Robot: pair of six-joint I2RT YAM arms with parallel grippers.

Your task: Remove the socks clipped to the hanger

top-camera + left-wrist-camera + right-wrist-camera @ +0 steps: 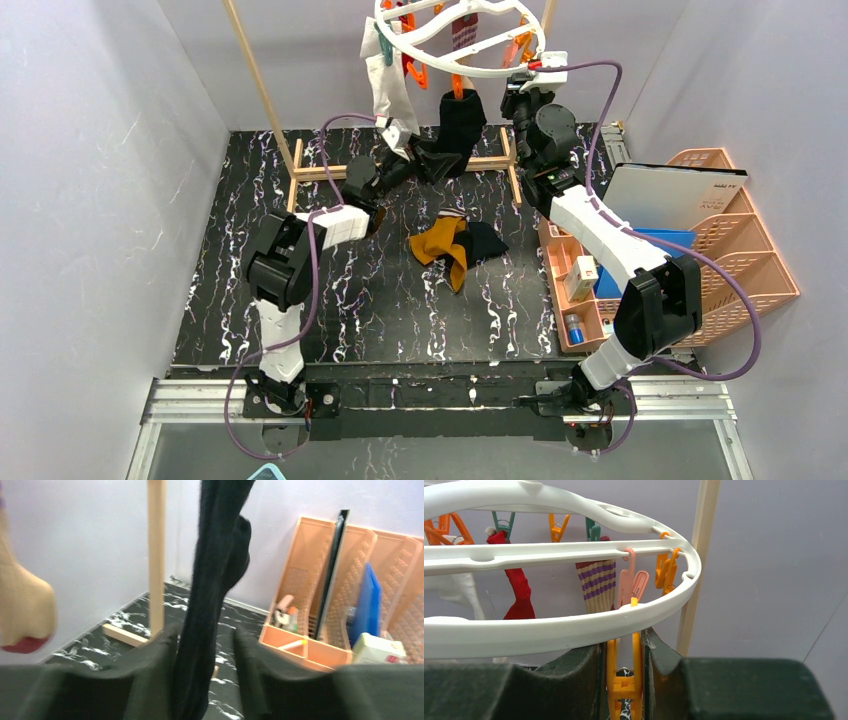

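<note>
The white round hanger (455,45) hangs at the top centre. A white sock (388,90) and a black sock (462,118) hang from it. My left gripper (415,160) is open around the black sock's lower end. In the left wrist view the black sock (212,580) rests against the left finger, with a gap to the right finger. My right gripper (517,85) is up at the ring (549,630) and is shut on an orange clothespin (624,680). A red sock (519,592) and a striped sock (599,585) hang behind it. Mustard and black socks (455,248) lie on the table.
The light wooden pole frame (262,85) stands at the back, its base bar (330,172) beside my left gripper. An orange desk organiser (700,250) holding folders and small items stands at the right. Grey walls close in on both sides.
</note>
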